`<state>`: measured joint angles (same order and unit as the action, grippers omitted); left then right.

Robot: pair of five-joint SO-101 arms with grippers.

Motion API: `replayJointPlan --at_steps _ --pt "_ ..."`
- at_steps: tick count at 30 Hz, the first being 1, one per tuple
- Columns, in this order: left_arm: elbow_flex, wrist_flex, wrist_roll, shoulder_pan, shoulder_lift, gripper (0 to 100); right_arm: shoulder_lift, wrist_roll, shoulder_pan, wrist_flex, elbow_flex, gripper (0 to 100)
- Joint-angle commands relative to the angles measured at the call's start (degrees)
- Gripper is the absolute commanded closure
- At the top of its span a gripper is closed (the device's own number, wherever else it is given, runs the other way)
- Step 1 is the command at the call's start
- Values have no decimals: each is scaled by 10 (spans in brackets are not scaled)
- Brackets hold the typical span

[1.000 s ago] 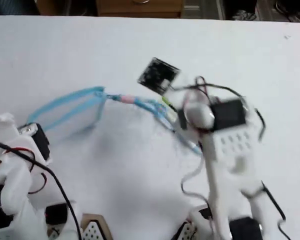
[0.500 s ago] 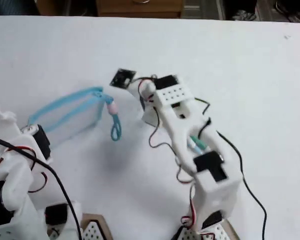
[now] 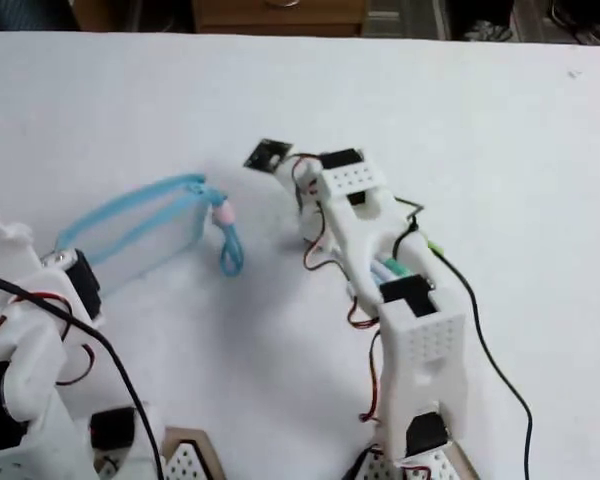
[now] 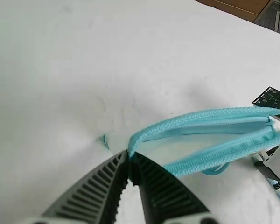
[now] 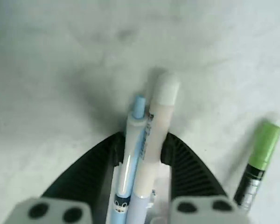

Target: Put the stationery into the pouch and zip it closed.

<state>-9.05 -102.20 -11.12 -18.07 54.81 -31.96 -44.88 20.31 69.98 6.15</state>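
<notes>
Well, the table (image 3: 500,130) under both my arms is plain white. Past its far edge I see a wooden cabinet (image 3: 280,12) and a strip of dark floor.

My left gripper (image 4: 129,158) is closed on the pouch (image 4: 210,140), pinching the end where the two blue zip tapes meet. From there the pouch stretches away from the fingertips, held up off the table, with its zip undone and its mouth gaping. At the end farthest from that gripper a blue strap (image 3: 230,248) with a pink bead lies curled on the table.

My right gripper (image 5: 144,139) is clamped on two pens (image 5: 155,126), one blue and one white. They sit side by side between the jaws, and their ends stick out past the fingertips. A green marker (image 5: 260,156) lies on the table just beside that gripper, apart from the pens. Pens and marker are all outside the pouch.

A second ago the strap was drawn out from the pouch toward my right arm (image 3: 410,340). Half a second ago it had already dropped, and it lies in the same curl now. Since then my right arm has folded back a little, and its wrist has drawn slightly away from the pouch's strap end. The pouch has kept its place and my left arm has not shifted.
</notes>
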Motion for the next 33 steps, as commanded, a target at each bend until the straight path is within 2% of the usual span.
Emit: replayJointPlan --at_steps 1,4,8,12,27,33 --pt "-1 3 1 -3 -6 976 -4 -4 0 11 -1 932" --pt "-1 3 1 -3 -6 976 -6 -4 2 30 0 912" --pt "-1 3 1 -3 -6 976 -3 -4 0 30 0 987" --pt "-1 3 1 -3 -6 976 -2 -2 0 42 4 983" --pt "-1 2 1 -3 -3 976 114 0 0 279 229 981" --pt "0 2 1 -3 -3 976 143 0 0 311 259 981"
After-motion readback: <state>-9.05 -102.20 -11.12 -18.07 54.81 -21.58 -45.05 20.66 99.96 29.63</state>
